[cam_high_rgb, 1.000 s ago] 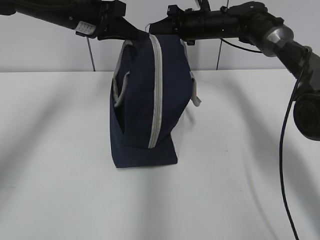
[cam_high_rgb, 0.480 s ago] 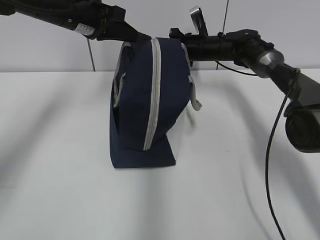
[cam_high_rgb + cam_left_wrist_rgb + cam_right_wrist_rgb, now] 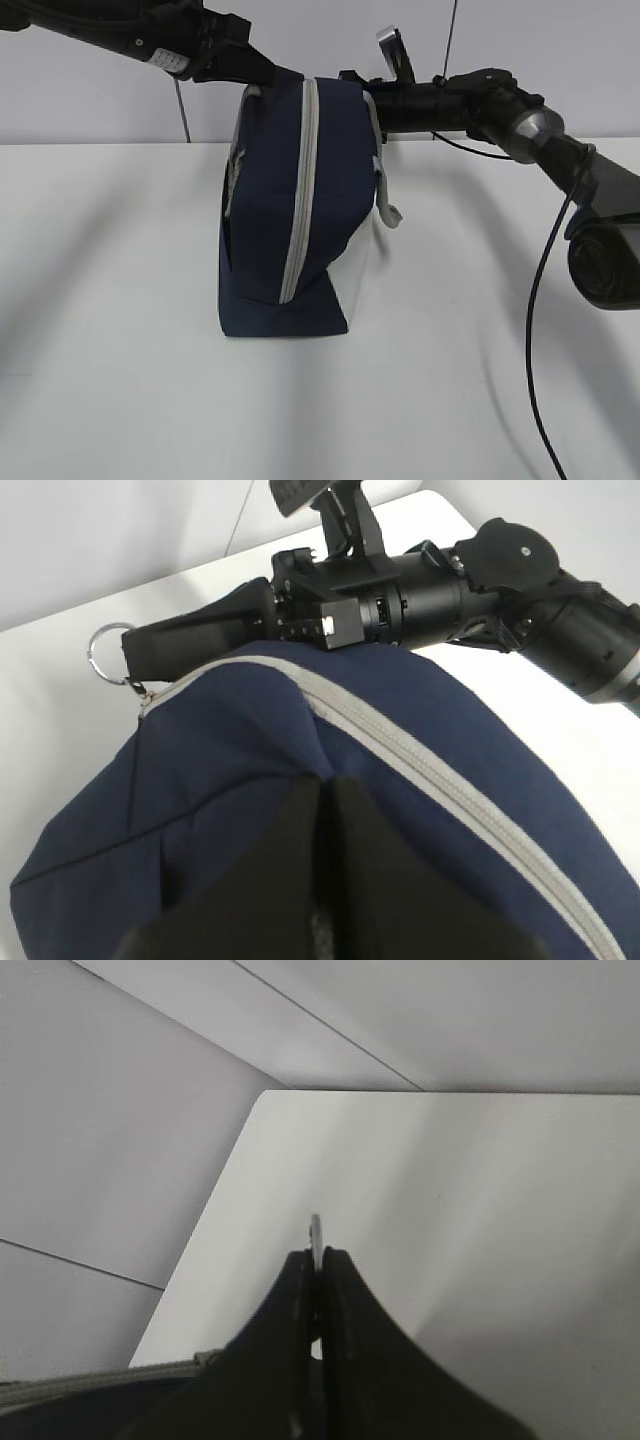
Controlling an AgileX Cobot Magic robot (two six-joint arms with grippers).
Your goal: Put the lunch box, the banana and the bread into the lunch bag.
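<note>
Navy-blue fabric lunch bag (image 3: 295, 215) with a grey zipper (image 3: 300, 190) is standing upright mid-table (image 3: 120, 380). I am pinching its top fabric with the left gripper (image 3: 322, 810), fingers all but closed on the cloth, steadying it. My right gripper (image 3: 318, 1270) is clamping the metal ring pull (image 3: 106, 652), fully closed, presumably working the zipper. White side panel showing; no food in view.

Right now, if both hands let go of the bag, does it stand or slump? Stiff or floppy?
Probably floppy: the bag's fabric puckers where the left hand pinches its top. It may stay up, since its base looks flat on the table, though it looks tall and narrow, so a sideways nudge could tip it. The ring pull, held by the right hand, would likely dangle.
</note>
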